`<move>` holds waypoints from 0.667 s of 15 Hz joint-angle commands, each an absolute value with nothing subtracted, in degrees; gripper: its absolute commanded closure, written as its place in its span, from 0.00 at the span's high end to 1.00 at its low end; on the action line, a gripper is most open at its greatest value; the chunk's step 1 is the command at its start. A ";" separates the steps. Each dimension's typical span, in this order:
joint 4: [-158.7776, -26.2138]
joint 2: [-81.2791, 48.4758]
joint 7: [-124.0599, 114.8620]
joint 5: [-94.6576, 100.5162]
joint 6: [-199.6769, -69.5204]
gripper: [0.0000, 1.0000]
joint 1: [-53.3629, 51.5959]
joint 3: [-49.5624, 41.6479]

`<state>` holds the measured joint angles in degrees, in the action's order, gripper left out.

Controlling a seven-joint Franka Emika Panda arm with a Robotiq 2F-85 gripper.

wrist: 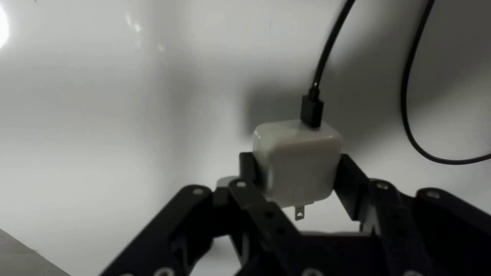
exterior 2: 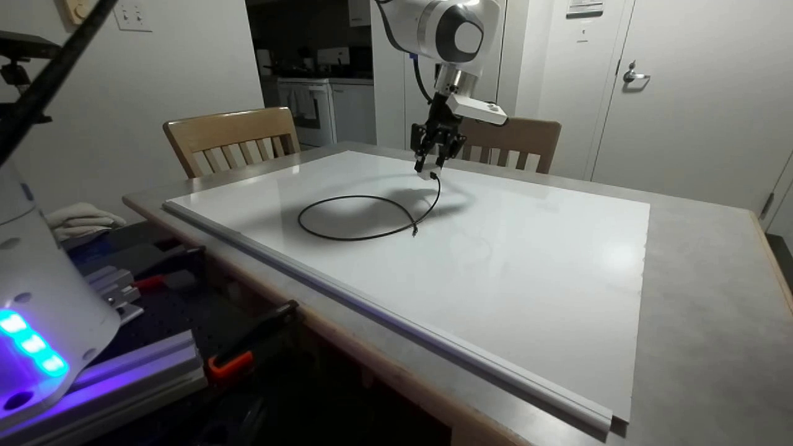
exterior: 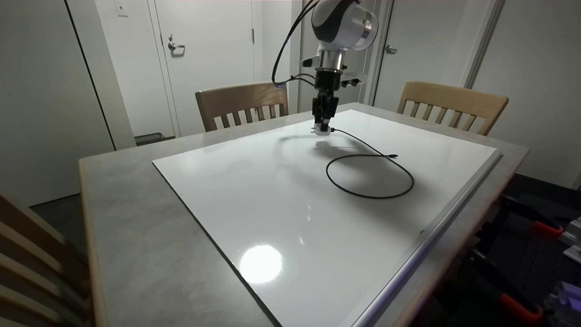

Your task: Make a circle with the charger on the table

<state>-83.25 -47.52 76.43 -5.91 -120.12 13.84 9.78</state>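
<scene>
The charger is a white adapter block (wrist: 303, 165) with metal prongs and a long black cable (exterior: 370, 196). My gripper (wrist: 297, 170) is shut on the block, one finger pressed against each side. In both exterior views the block hangs slightly above the glossy white panel of the table (exterior 2: 514, 272), its shadow below. From the block the cable drops to the panel and curves round into a rough loop. Its free connector (exterior: 393, 156) lies across the cable near where the loop meets itself; in an exterior view the same connector (exterior 2: 414, 231) pokes just past the crossing.
A raised metal rail (exterior 2: 396, 322) runs along one long edge of the panel. Wooden chairs (exterior: 245, 104) stand against the table's sides. Clamps with red grips (exterior 2: 230, 365) and the robot's base (exterior 2: 49, 310) are beside the table edge.
</scene>
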 commanded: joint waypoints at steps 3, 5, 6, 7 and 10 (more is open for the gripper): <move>-82.24 -47.55 81.33 -4.62 -113.67 0.28 10.67 10.10; -81.47 -48.03 83.88 -4.18 -111.84 0.28 9.33 10.48; -81.00 -48.30 85.24 -3.66 -110.63 0.28 8.54 10.45; -80.58 -48.47 87.35 -3.03 -109.56 0.28 7.90 10.53; -78.62 -49.62 92.21 -0.41 -106.11 0.28 5.52 10.20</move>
